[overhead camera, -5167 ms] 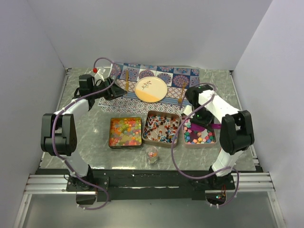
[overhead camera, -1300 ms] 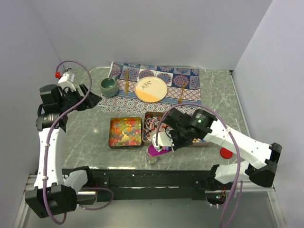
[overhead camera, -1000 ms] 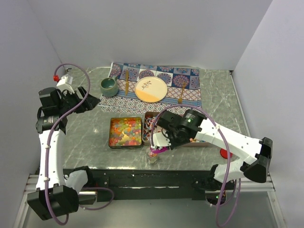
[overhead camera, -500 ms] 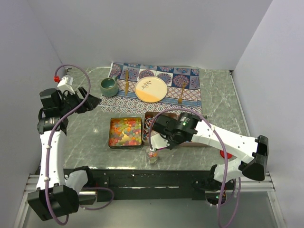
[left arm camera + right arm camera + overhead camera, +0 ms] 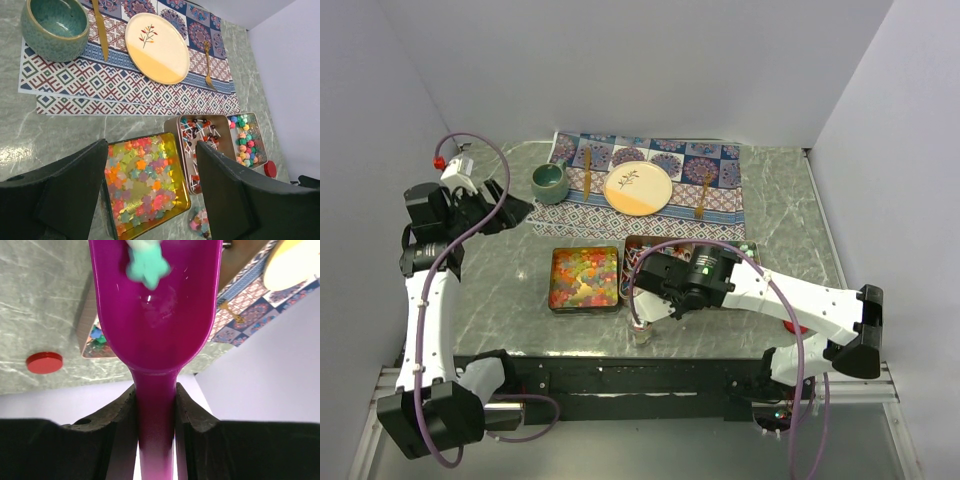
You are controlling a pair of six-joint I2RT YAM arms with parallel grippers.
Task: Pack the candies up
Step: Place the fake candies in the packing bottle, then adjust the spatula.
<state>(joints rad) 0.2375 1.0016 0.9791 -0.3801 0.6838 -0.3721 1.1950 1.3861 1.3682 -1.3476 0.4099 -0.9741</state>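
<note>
The right gripper (image 5: 156,402) is clamping the handle of the purple scoop (image 5: 157,315) and tipping it over the small jar (image 5: 640,331) at the near edge. A green star candy (image 5: 146,266) is sitting at the lip. It should be tilting slowly, lip centred over the mouth. The other candies (image 5: 140,185) are lying in three tins (image 5: 181,182) just beyond. The left gripper (image 5: 150,167) is hanging wide and empty, far left.

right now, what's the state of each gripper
left gripper: open, holding nothing
right gripper: closed on the handle of the purple scoop
</note>
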